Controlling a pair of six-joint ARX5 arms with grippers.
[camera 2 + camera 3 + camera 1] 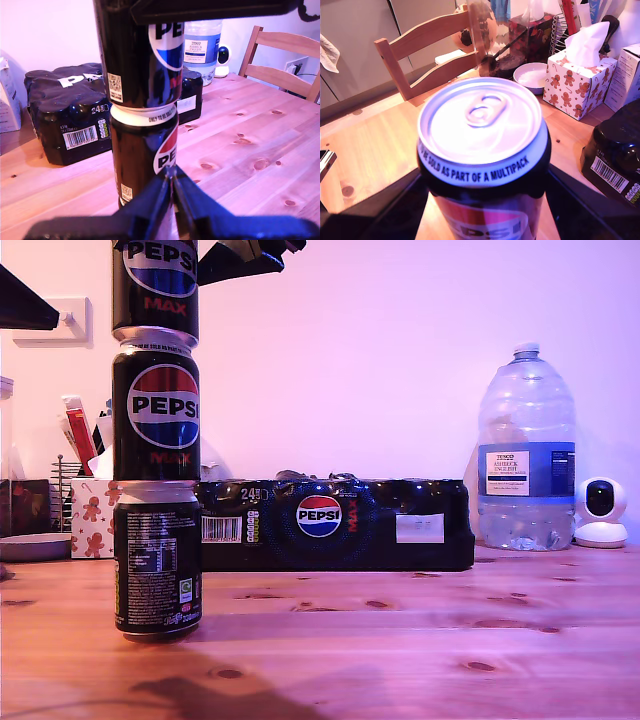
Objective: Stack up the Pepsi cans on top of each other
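Observation:
Three black Pepsi cans stand stacked at the exterior view's left: bottom can point(157, 560), middle can point(156, 415), top can point(155, 285). The top can's silver lid point(482, 120) fills the second wrist view. My second gripper point(485, 200) reaches in from the exterior view's upper right point(245, 260), with a dark finger point(370, 210) close along each side of the top can. Whether they press on it is unclear. My first gripper point(171, 172) is shut on nothing, its tip just in front of the stack point(145, 140).
A black shrink-wrapped Pepsi multipack point(335, 525) lies behind the stack. A large water bottle point(525, 450) and a small white camera point(602, 512) stand at the exterior view's right. A gingerbread tissue box point(577, 75), a bowl point(532, 75) and wooden chairs point(427, 50) are nearby.

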